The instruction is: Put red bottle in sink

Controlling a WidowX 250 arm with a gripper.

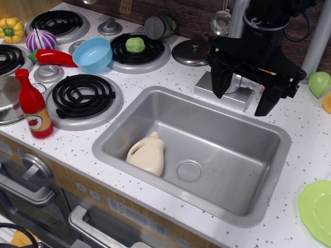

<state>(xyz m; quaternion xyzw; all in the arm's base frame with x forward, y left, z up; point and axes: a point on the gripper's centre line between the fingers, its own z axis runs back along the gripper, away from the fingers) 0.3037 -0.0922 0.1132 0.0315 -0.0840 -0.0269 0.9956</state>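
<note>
Bottle (34, 106) stands upright on the white speckled surface (305, 134) at far left, near the front edge, just beside the front burner (83, 97) and next to a metal lid (7, 101) at the frame edge. Red cap up, orange label with tomato facing camera. It is well apart from the end effector (243, 93), which hangs over the back rim of the sink (212, 150), black, fingers spread wide and pointing down, nothing between them. Sink holds a cream jug (148, 153) lying near its front-left corner, beside the round drain (189, 170). Blue bowl (93, 54) sits between the burners, red chili (51, 57) touching or just beside it on the left. Purple onion (41, 39) and yellow pepper (11, 29) further back left. Green round item (135, 44) sits on the back burner; tipped can (159, 27) behind it. Small metal lid (191, 52) left of the end effector. Green plate (316, 212) at right front edge, green fruit (319, 83) at right.
</note>
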